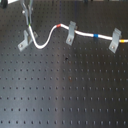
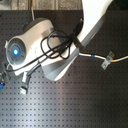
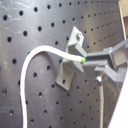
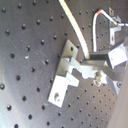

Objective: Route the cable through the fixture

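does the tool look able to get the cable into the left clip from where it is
Probably yes. The tool holds the cable right at the clip, and nothing visible sits between them on the board.
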You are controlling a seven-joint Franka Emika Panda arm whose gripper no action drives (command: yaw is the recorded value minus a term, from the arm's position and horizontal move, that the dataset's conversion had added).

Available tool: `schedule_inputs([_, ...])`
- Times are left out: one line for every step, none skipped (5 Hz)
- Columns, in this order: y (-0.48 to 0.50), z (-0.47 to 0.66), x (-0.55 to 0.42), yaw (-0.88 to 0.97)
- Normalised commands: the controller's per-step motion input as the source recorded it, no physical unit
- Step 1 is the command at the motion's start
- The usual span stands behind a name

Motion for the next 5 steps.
schedule_inputs([0.229, 0.1, -0.35, 0.19])
schedule_inputs([0.084, 0.21, -0.064, 0.11])
schedule_inputs([0.083, 0.16, 0.111, 0.13])
schedule_inputs([0.012, 0.32, 0.04, 0.15])
schedule_inputs([-0.004, 0.14, -0.171, 0.06])
